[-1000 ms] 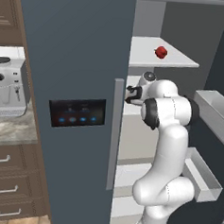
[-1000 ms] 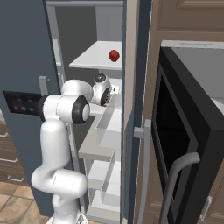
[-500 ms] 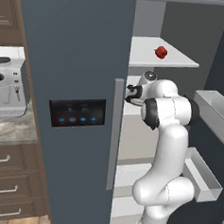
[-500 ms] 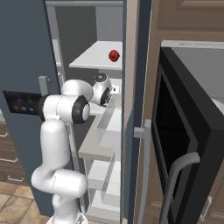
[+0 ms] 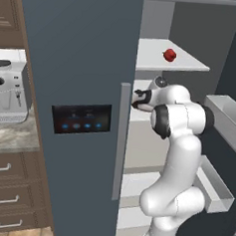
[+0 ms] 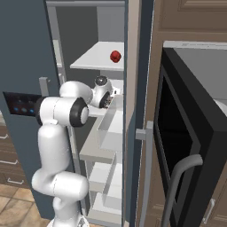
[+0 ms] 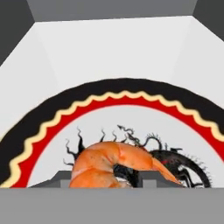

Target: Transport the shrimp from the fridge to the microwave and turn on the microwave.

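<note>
One shrimp [image 7: 117,165] lay on the red-rimmed plate [image 7: 52,131] inside the fridge [image 5: 84,62], right at the gripper [image 7: 107,179]; whether it pinched, I couldn't tell. A loose grip might drop it.

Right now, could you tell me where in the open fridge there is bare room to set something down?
The pale upper shelf lies bare left of the round red fruit. The grey door bins look empty. It is crowded on the shelf below, where the hand meets the orange curved shrimp on the red-and-black-rimmed round plate.
</note>
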### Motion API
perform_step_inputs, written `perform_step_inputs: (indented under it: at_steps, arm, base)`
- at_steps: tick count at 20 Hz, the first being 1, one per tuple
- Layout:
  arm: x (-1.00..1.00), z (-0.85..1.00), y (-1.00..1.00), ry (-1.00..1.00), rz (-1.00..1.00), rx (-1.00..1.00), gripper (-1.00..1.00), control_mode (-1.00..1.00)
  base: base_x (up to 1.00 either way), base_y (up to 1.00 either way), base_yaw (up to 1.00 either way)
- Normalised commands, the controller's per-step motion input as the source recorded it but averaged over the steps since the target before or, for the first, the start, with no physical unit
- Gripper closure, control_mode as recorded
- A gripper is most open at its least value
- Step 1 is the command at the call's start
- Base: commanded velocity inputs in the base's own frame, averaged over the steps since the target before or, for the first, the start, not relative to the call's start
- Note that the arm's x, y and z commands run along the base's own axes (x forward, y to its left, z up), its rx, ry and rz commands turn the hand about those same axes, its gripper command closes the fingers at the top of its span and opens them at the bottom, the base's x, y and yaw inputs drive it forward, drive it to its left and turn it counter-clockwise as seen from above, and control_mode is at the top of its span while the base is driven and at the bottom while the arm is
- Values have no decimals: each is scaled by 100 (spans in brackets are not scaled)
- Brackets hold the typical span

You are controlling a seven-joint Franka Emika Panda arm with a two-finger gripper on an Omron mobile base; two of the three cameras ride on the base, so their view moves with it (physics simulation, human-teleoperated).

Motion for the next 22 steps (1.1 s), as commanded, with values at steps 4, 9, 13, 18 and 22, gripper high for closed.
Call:
perform_step_inputs:
  at_steps: [4, 9, 13, 18, 22]
  arm:
    - [-27, 6, 0, -11, 0, 0, 100, -100]
    - [-38, 14, 0, -9, 0, 0, 100, -100]
    - [-37, 27, 1, 0, 0, 0, 100, -100]
    - [-43, 30, 0, 0, 0, 0, 100, -100]
    - [-42, 33, 5, 0, 0, 0, 100, -100]
  base:
    - [0, 0, 0]
    - [0, 0, 0]
    - [0, 0, 0]
    - [0, 0, 0]
    - [0, 0, 0]
